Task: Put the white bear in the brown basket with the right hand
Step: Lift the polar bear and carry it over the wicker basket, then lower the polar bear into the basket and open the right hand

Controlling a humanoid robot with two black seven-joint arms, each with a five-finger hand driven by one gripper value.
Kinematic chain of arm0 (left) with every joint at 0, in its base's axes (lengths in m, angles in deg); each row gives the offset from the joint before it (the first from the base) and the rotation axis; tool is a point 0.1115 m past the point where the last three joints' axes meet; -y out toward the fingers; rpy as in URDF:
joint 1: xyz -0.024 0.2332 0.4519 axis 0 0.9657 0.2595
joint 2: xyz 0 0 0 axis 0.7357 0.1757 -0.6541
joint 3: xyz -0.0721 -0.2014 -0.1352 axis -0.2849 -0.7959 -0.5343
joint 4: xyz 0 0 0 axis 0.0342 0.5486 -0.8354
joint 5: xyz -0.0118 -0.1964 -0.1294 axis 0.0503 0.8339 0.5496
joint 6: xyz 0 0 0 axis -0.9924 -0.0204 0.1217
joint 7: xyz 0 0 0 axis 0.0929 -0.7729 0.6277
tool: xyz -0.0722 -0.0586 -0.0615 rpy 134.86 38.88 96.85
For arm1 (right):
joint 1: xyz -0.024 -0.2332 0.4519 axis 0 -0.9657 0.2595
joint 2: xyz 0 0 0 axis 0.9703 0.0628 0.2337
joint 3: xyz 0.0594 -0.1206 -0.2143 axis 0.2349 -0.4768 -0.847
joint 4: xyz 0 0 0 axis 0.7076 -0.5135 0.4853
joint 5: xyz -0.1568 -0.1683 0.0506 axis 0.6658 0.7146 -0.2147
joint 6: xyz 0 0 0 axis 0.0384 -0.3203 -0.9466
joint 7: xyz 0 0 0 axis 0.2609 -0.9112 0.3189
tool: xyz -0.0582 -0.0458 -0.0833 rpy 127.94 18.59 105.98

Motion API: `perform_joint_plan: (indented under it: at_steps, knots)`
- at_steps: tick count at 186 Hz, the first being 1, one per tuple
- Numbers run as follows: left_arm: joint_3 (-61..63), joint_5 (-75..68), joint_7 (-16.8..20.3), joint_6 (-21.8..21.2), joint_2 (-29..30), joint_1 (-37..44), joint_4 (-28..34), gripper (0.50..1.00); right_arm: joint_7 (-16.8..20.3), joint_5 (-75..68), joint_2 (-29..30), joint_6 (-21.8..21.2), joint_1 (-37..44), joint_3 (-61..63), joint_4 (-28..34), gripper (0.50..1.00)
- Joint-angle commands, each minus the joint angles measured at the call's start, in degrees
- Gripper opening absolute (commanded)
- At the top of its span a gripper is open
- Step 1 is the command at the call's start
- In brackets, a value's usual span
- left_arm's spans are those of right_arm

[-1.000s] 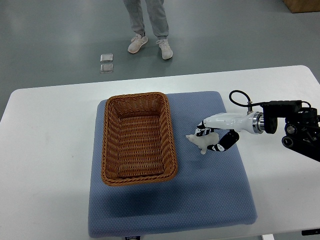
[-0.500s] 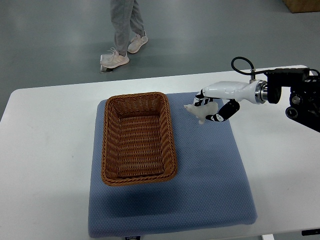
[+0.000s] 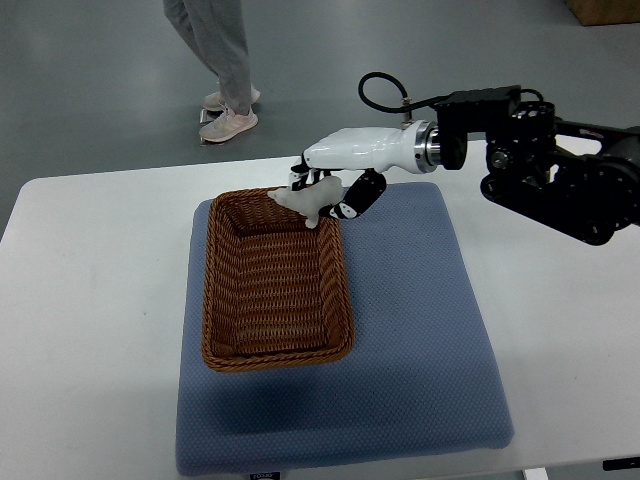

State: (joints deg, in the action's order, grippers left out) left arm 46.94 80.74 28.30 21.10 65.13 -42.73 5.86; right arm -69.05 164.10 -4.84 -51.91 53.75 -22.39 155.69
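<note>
basket [image 3: 277, 280] sits on the mat's [image 3: 420, 330] left half, bear [image 3: 305, 200] up over its far-right corner (held by the right hand [image 3: 335, 190]).

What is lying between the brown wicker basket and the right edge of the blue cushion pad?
Nothing: in the top view that stretch of the blue cushion pad is bare, right of the brown wicker basket. The right hand holds the white bear over the basket's far rim.
</note>
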Motion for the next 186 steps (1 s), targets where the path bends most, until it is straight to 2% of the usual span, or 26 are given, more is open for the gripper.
perform_joint_plan:
  at_steps: [1, 56, 151, 171, 181, 186]
  knots:
    - [-0.1, 0.0, 0.0, 0.0, 0.0, 0.0, 0.0, 1.0, 0.0, 0.1, 4.9, -0.1, 0.4, -1.5, -2.3, 0.531]
    - [-0.1, 0.0, 0.0, 0.0, 0.0, 0.0, 0.0, 1.0, 0.0, 0.4, 14.7, 0.7, -1.5, -4.4, -11.2, 0.535]
    - [-0.1, 0.0, 0.0, 0.0, 0.0, 0.0, 0.0, 1.0, 0.0, 2.6, 18.6, 2.9, -5.6, -4.6, -19.1, 0.552]
    - [-0.1, 0.0, 0.0, 0.0, 0.0, 0.0, 0.0, 1.0, 0.0, 2.6, 18.6, 3.5, -5.8, -4.6, -19.2, 0.584]
    - [-0.1, 0.0, 0.0, 0.0, 0.0, 0.0, 0.0, 1.0, 0.0, 2.6, 18.6, 3.7, -5.9, -4.6, -19.2, 0.617]
    - [-0.1, 0.0, 0.0, 0.0, 0.0, 0.0, 0.0, 1.0, 0.0, 2.6, 18.6, 4.0, -6.0, -4.6, -19.2, 0.658]
